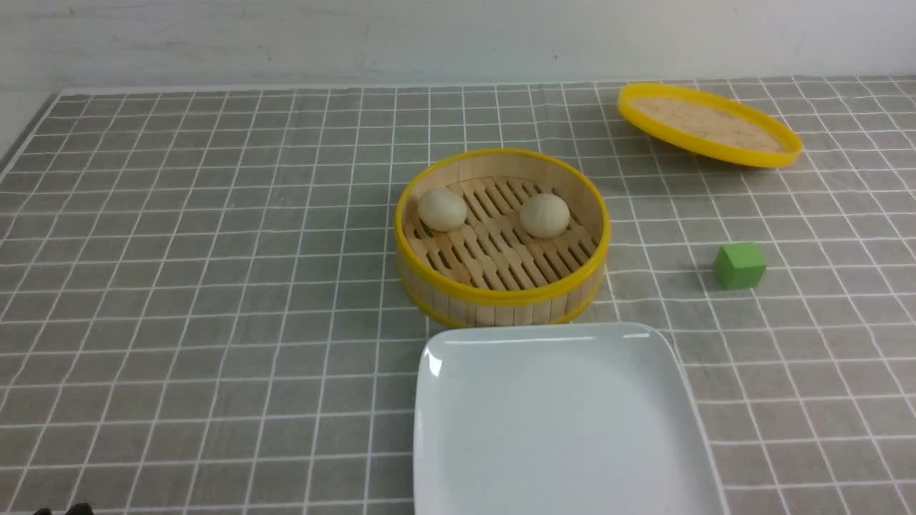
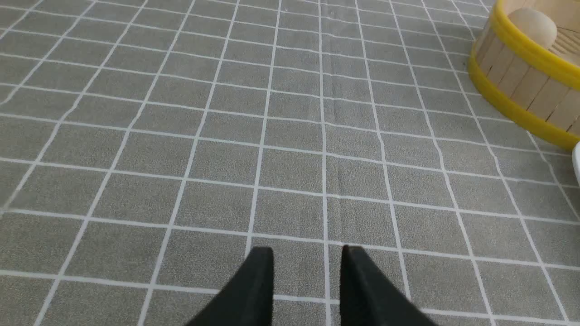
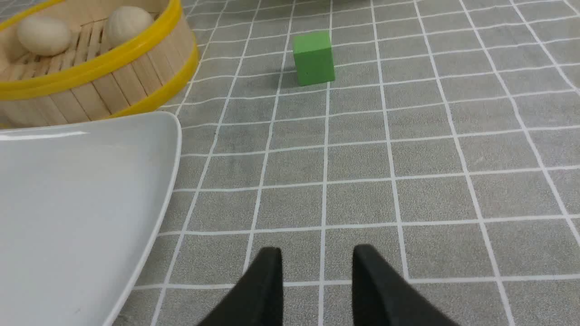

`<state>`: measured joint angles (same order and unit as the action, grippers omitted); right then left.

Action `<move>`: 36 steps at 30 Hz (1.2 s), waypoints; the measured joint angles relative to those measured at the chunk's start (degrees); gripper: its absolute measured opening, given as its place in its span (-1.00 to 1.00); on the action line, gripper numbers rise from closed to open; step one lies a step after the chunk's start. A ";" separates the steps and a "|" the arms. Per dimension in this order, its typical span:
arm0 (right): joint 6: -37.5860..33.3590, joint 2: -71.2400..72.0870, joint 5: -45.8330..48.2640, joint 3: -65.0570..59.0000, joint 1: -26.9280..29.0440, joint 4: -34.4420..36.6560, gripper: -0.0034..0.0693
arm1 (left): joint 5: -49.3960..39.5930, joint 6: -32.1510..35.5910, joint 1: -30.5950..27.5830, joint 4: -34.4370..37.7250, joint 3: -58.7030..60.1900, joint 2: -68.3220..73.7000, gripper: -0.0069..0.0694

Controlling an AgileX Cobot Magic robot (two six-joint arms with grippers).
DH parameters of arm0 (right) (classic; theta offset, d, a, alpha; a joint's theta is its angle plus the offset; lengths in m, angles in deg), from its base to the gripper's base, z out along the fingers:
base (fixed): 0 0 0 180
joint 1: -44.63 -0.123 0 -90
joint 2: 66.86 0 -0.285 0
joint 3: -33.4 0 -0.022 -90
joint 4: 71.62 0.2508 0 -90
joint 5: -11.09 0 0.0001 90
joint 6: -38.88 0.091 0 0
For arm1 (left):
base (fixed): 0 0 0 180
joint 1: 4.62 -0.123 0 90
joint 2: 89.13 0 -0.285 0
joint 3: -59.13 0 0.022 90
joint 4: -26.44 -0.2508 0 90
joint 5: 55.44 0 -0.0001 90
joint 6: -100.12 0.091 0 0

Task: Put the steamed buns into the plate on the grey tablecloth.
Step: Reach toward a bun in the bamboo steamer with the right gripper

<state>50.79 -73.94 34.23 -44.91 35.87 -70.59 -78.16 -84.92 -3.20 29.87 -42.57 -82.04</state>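
Two steamed buns (image 1: 441,209) (image 1: 544,215) lie on the slatted floor of the open bamboo steamer (image 1: 501,293), one by its left wall, the other right of centre, apart from each other. The steamer stands mid-counter on the grey tablecloth (image 1: 179,286). The white square plate (image 1: 558,429) lies on the same cloth just in front of the steamer, on the robot's side. Whether its far rim touches the steamer's base cannot be told. The yellow-rimmed steamer lid (image 1: 708,125) rests tilted at the far right of the cloth, well apart from the steamer. A green cube (image 1: 740,265) sits to the steamer's right, between the lid and the plate.

The left hand (image 2: 307,249) hangs over bare cloth to the left of the steamer, its two black fingers parted with nothing between them. The right hand (image 3: 312,248) hangs over the cloth just right of the plate, with the cube ahead of it. Its fingers are likewise spread and empty.
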 joint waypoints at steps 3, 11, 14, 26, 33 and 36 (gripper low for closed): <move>0.00 0.00 0.00 0.00 0.00 0.00 -0.25 | 0.00 0.00 0.00 -0.01 0.00 0.00 -0.19; 0.00 0.00 0.00 0.00 0.00 0.00 -0.25 | 0.00 0.00 0.00 -0.06 0.00 0.00 -0.19; 0.00 0.00 0.00 0.00 0.00 0.00 -0.25 | 0.00 0.00 0.00 -0.06 0.00 0.00 -0.19; 0.00 0.00 0.00 0.00 0.00 -0.06 -0.25 | 0.00 0.00 0.00 -0.18 0.00 0.00 -0.19; 0.00 0.00 -0.07 0.00 0.00 -3.74 -0.25 | 0.00 0.00 0.00 -0.18 0.00 0.00 -0.19; 0.00 0.00 -0.07 0.00 0.00 -5.23 -0.25 | 0.00 0.00 0.00 -0.22 0.00 0.00 -0.19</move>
<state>50.79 -73.94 34.16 -44.91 35.87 -75.82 -78.16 -84.92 -3.20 29.66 -42.57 -82.04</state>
